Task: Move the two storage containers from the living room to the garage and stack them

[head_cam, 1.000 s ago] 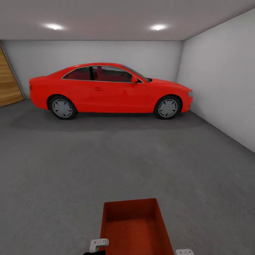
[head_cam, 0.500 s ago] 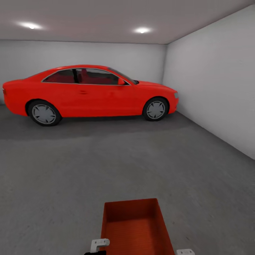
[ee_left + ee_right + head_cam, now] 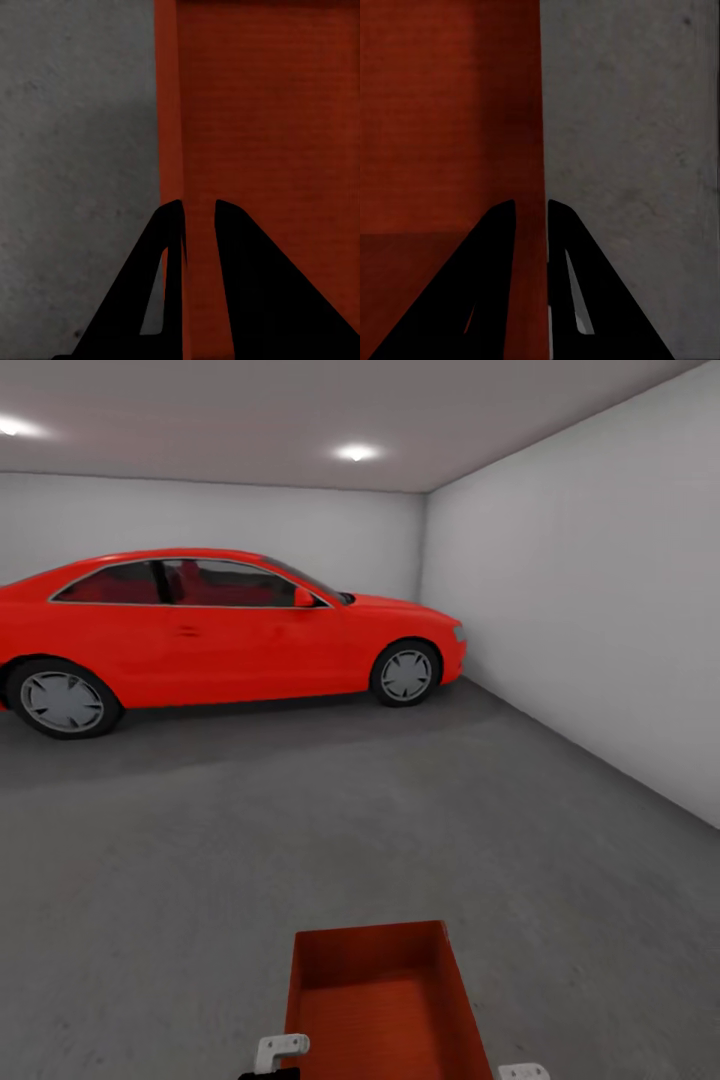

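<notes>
Both grippers were clamped on the storage container (image 3: pixel 385 1005): the left gripper (image 3: pixel 198 214) pinched one long wall between its dark fingers, and the right gripper (image 3: pixel 532 210) pinched the opposite wall the same way. From where I stood, the orange-red bin rode low in front of the robot, open side up and empty, held clear above the floor (image 3: pixel 300 830) of the garage. A red car (image 3: pixel 215 625) stood ahead by the back wall, well apart from the bin, and a pale grey side wall (image 3: pixel 600 610) ran along the robot's right. To my eye the step was carrying the bin to a drop spot. Doing it well meant picking an open patch well short of the car, keeping both arms level so the thin walls did not twist, and lowering it flat before letting go.
</notes>
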